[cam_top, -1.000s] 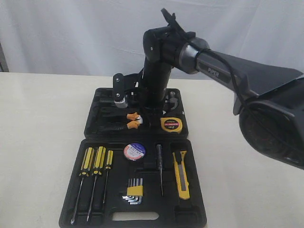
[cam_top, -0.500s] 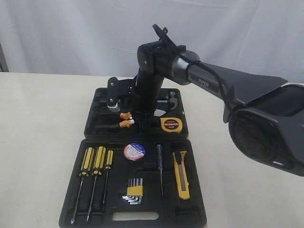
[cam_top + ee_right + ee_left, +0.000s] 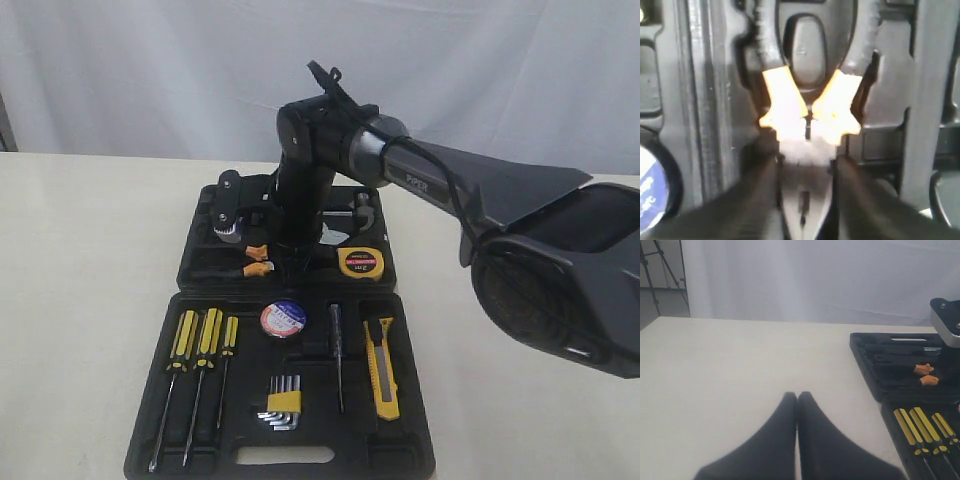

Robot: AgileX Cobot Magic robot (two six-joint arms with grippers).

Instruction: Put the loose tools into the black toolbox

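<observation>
The orange-and-black-handled pliers (image 3: pixel 256 261) hang low over the upper half of the open black toolbox (image 3: pixel 196 272). My right gripper (image 3: pixel 806 157) is partly open around their metal head, orange handles (image 3: pixel 785 102) pointing away over a moulded recess. The yellow tape measure (image 3: pixel 360 262) sits in the upper half on the right. The tape roll with its blue-white label (image 3: pixel 283 318) and the yellow-black utility knife (image 3: pixel 382 365) lie in the lower half. My left gripper (image 3: pixel 797 396) is shut on nothing above bare table, left of the toolbox (image 3: pixel 866 365).
Yellow-black screwdrivers (image 3: pixel 205 345) and hex keys in a yellow holder (image 3: pixel 283 400) fill the lower half, with a thin dark tool (image 3: pixel 338 355) beside the knife. A white curtain hangs behind the table. The right arm's big link (image 3: pixel 540 260) spans the right side.
The right arm has swung to the left, carrying the pliers leftward over the upper half of the toolbox. Everything lying in the toolbox has stayed where it was.
</observation>
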